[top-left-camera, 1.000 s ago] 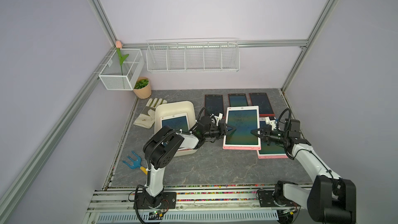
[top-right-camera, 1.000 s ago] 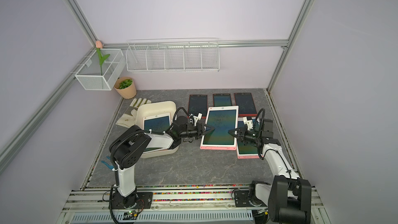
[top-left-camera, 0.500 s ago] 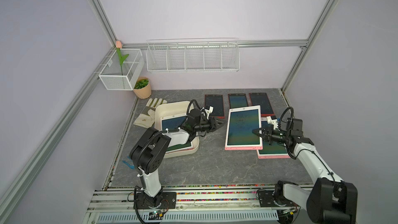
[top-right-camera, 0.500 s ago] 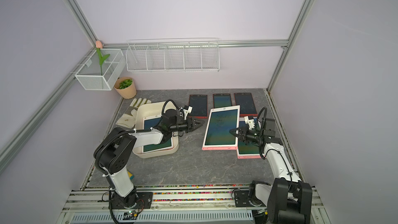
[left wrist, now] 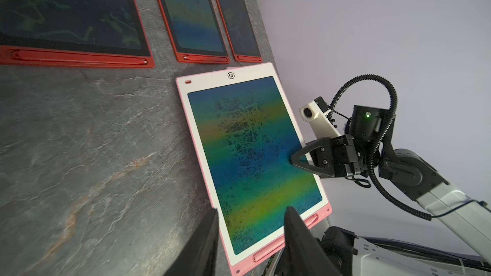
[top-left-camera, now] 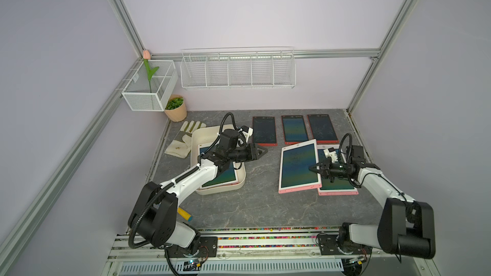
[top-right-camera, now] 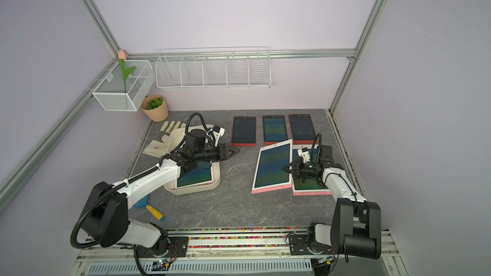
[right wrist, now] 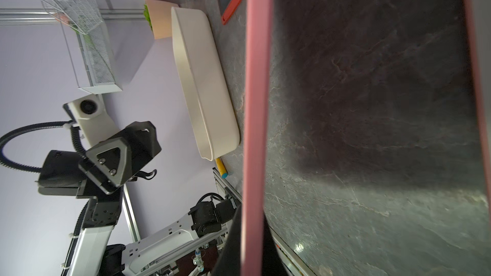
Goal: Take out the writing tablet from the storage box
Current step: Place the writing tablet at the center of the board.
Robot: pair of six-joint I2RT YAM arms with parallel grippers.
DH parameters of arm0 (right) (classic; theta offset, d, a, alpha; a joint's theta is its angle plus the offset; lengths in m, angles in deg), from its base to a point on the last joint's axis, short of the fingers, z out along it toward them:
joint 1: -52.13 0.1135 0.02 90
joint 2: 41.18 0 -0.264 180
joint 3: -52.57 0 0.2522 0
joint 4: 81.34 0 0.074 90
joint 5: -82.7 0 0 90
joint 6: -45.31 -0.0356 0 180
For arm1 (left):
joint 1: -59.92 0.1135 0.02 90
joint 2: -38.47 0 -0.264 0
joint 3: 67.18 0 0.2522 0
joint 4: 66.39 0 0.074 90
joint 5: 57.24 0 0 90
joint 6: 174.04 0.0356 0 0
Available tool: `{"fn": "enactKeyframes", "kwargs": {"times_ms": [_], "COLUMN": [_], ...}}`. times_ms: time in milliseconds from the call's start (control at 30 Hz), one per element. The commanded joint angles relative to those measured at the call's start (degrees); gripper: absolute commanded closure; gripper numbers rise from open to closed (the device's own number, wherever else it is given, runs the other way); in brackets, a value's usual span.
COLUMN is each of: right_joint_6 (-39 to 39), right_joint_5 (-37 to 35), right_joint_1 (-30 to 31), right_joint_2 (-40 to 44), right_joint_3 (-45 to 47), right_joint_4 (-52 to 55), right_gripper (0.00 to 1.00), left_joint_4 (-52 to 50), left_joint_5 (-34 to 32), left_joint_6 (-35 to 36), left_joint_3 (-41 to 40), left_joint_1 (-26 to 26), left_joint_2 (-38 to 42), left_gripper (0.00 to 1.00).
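Observation:
The storage box (top-left-camera: 204, 138) (top-right-camera: 216, 179) (right wrist: 202, 80), a cream tub, sits left of centre with a white-framed tablet (top-left-camera: 224, 177) lying in it. A large writing tablet (top-left-camera: 299, 167) (top-right-camera: 272, 167) (left wrist: 252, 150) with a white face and pink rim lies tilted right of centre. My right gripper (top-left-camera: 310, 168) (top-right-camera: 284, 168) (right wrist: 251, 234) is shut on its right edge (right wrist: 257, 102). Over the box's right rim my left gripper (top-left-camera: 261, 152) (top-right-camera: 233, 152) (left wrist: 251, 213) hangs open and empty, well apart from that tablet.
A second pink tablet (top-left-camera: 337, 185) lies under the held one's right side. Three red tablets (top-left-camera: 264, 131) (top-left-camera: 295, 128) (top-left-camera: 322, 128) line the back. A glove (top-left-camera: 183, 139), plant pot (top-left-camera: 175, 107) and yellow-handled tool (top-right-camera: 151, 208) sit left; wire baskets (top-left-camera: 237, 70) hang behind.
My left gripper has left the large tablet's left edge and drawn back left toward the storage box. The tablet, still in the right gripper, has tilted slightly.

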Motion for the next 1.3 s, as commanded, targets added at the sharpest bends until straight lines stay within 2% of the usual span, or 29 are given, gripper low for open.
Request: {"fn": "enactKeyframes", "kwargs": {"times_ms": [0,367,500,800,1267], "right_joint_6": [3.65,4.90,5.03,4.49,5.83], "right_joint_5": [-0.58,-1.17,-2.19,-5.87,-7.66], "right_joint_1": [1.69,3.16,3.14,3.13,3.13], "right_joint_2": [-1.14,-7.26,-8.18,-9.73,-14.58], "right_joint_3": [-2.38,-3.83,-3.20,-1.42,-1.65], "right_joint_4": [-0.03,0.03,-0.84,-1.69,-1.76], "right_gripper": [0.93,0.93,0.87,0.86,0.77], "left_joint_4": [-5.50,-4.39,-4.27,-3.48,-3.54], "left_joint_5": [-2.19,-0.36,0.06,0.32,0.51], "left_joint_6": [3.73,3.96,3.94,3.26,3.28], "left_joint_3": [-1.22,-3.64,-3.40,-3.64,-4.09], "left_joint_1": [0.54,2.67,2.78,2.88,2.91], "left_joint_2": [2.31,3.95,3.86,3.54,3.85], "left_gripper": [0.58,0.58,0.58,0.59,0.59]}}
